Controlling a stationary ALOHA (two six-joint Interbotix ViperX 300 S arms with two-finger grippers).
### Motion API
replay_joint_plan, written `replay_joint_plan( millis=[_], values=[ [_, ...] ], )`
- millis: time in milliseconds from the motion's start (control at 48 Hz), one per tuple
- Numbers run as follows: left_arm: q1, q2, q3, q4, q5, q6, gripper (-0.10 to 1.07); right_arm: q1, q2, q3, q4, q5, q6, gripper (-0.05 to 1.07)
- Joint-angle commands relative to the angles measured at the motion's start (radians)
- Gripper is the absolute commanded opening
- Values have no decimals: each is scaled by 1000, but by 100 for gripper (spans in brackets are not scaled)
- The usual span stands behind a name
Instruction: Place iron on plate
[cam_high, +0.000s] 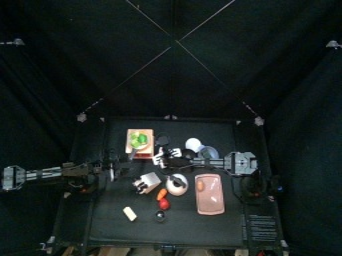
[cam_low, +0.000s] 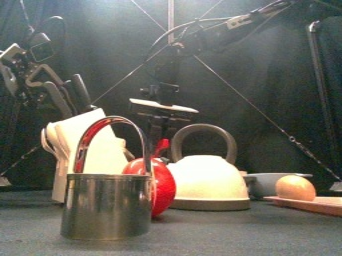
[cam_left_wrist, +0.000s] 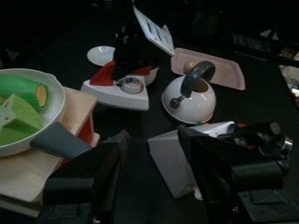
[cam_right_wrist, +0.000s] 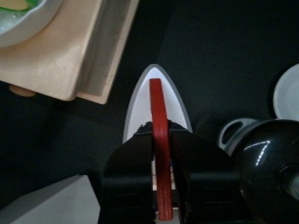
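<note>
Surroundings: black curtains close in a small black worktop (cam_high: 100, 212), which sits low in the middle of the top view.
Iron, look: the iron (cam_right_wrist: 156, 114) is small, with a white pointed soleplate rim, a white body and a red handle strip along its spine.
Iron, place: in the top view it sits at the frame's centre (cam_high: 167, 155), right of the tan board and up-left of the plate; it is lifted off the worktop.
Iron, axis: in the right wrist view its long axis runs up and down the frame, tip toward the top, just beside the board's corner.
Right gripper (cam_right_wrist: 159, 188): its jaws are closed narrowly on the iron's red handle near its middle.
Left gripper (cam_left_wrist: 138, 166): its jaws stand apart with nothing between them, near the board at mid-left of the top view.
Plate (cam_high: 209, 200): salmon-pink oblong, lower right of centre in the top view; an orange rounded thing (cam_low: 295, 187) lies on it at the front view's right edge, and what else it carries cannot be told.
Tan board (cam_left_wrist: 47, 157): carries a white bowl (cam_left_wrist: 30, 140) holding green pieces (cam_left_wrist: 14, 105).
Other containers: a white kettle (cam_left_wrist: 191, 98) with a grey handle stands near the plate; a steel cup (cam_low: 107, 205) stands large at the front view's lower left, its inside hidden.
</note>
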Motion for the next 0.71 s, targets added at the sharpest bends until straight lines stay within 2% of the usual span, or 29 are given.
replay_joint_plan(
  millis=[0, 438, 688],
  values=[
    [-2, 2, -20, 0, 0, 0, 87, 3, -48, -31, -8, -6, -2, 36],
    [5, 2, -26, 14, 2, 0, 87, 109, -186, -23, -140, 12, 0, 36],
    [8, 2, -26, 14, 2, 0, 87, 222, -281, 12, -186, 103, 2, 36]
  ],
)
